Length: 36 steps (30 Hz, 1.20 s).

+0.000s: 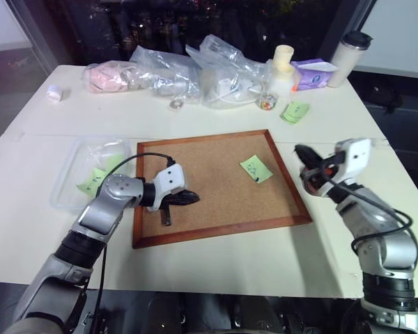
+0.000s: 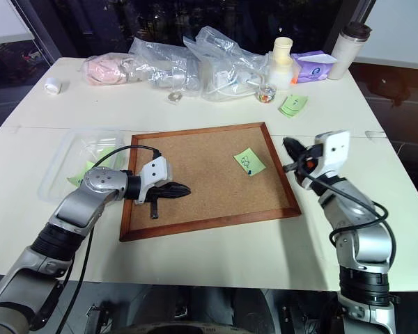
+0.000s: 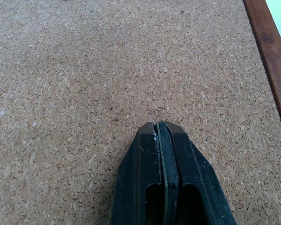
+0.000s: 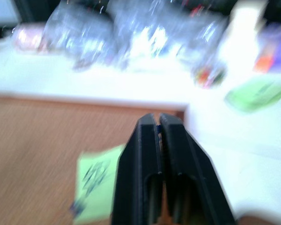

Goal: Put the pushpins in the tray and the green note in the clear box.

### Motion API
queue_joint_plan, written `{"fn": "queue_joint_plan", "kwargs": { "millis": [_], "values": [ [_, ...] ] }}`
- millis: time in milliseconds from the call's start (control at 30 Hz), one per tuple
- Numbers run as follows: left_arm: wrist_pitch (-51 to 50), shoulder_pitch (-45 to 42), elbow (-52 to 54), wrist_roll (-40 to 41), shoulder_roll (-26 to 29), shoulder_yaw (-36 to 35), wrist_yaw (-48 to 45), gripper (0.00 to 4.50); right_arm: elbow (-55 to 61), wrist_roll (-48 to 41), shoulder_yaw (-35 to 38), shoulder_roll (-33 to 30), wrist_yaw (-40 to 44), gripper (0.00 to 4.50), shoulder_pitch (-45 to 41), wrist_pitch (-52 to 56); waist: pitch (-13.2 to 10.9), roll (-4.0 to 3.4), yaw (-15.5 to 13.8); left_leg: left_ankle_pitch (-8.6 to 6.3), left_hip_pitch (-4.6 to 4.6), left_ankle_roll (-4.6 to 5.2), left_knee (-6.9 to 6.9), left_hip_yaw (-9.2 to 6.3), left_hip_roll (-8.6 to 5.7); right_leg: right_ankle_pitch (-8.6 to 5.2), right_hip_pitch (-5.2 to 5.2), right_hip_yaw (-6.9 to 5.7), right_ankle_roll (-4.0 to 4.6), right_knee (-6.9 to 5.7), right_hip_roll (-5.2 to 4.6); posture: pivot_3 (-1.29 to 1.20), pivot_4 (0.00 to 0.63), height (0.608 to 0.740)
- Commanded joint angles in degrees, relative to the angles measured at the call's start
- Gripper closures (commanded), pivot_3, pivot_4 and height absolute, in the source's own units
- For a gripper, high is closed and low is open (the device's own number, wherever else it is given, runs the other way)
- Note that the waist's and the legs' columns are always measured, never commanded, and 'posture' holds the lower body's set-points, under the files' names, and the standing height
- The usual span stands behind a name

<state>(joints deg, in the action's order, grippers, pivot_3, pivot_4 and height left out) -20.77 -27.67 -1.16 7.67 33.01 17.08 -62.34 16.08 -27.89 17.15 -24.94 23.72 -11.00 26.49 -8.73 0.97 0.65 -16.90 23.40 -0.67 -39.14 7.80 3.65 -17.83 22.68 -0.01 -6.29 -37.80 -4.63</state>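
Both grippers pressed shut — the green note still pinned on the cork board.

The left gripper (image 1: 188, 198) rests on the cork board (image 1: 216, 209) near its left edge, fingers together and holding nothing visible. The right gripper (image 2: 290, 147) hangs above the board's right frame, closed; whether a pushpin sits between its fingers cannot be told. The green note (image 1: 256, 168) lies on the board's right half, a dark pushpin (image 2: 250, 172) at its lower edge. The clear box (image 1: 70, 177) sits just left of the board — green slips inside.
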Motion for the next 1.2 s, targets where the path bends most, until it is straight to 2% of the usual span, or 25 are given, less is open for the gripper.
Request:
{"fn": "queue_joint_plan", "kwargs": {
  "millis": [33,300,567,667,700,900,1200],
  "values": [
    [-0.8,1.2,-0.9,-1.0,0.3,2.0,-1.2,4.50,1.6,-0.8,1.3,-0.5,-0.4,4.41,0.6,0.3,0.0,0.00,0.0,0.00,0.00,0.00,0.00,0.01,-0.01,0.00,0.00,0.00,0.00,0.00,-0.01,0.00,0.150,0.735],
    [-0.7,1.5,-0.6,-1.0,0.3,2.0,-0.9,4.50,-6.7,5.5,2.7,-2.9,-4.0,4.41,2.6,-1.6,0.0,-0.02,0.0,0.00,0.00,0.00,0.00,0.00,-0.01,0.00,0.00,0.00,0.00,0.01,-0.01,0.00,0.150,0.735],
    [-0.9,1.6,-0.4,-1.0,0.2,2.0,-0.8,4.50,-13.9,7.9,3.3,-3.2,-4.4,4.41,3.7,-3.4,0.1,-0.15,0.1,0.00,-0.01,0.00,0.00,0.02,-0.01,0.00,0.00,0.01,0.00,0.01,0.00,0.00,0.150,0.735],
    [-1.1,1.8,-0.1,-1.0,0.2,2.0,-0.6,4.50,-14.6,7.7,3.9,-2.8,-4.5,3.58,3.7,-4.3,0.1,-0.15,0.1,0.00,-0.01,0.00,0.00,0.01,-0.01,0.00,-0.01,0.01,0.00,0.01,0.00,0.00,0.150,0.735],
    [-1.1,1.9,-0.1,-1.0,0.2,1.9,-0.7,4.50,-14.4,7.6,4.0,-2.7,-4.7,3.14,3.6,-4.4,0.1,-0.15,0.1,0.00,-0.01,0.00,0.00,0.02,-0.01,0.00,0.00,0.01,0.00,0.01,-0.01,0.00,0.150,0.735],
    [-1.2,1.7,-0.2,-1.0,0.2,1.9,-0.7,4.50,-13.8,7.3,4.8,-2.5,-5.6,0.04,3.3,-4.8,0.1,-0.16,0.1,0.00,-0.01,0.00,0.00,0.02,-0.01,0.00,0.00,0.01,0.00,0.01,-0.01,0.00,0.150,0.735],
    [-0.9,1.5,-0.6,-1.1,0.2,1.9,-0.7,4.50,-9.6,4.4,5.7,-2.5,-5.1,0.04,2.2,-3.7,0.1,-0.16,0.1,0.00,-0.01,0.00,0.00,0.01,0.00,0.00,0.00,0.01,0.00,0.01,0.00,0.00,0.150,0.735]
  ]
}}
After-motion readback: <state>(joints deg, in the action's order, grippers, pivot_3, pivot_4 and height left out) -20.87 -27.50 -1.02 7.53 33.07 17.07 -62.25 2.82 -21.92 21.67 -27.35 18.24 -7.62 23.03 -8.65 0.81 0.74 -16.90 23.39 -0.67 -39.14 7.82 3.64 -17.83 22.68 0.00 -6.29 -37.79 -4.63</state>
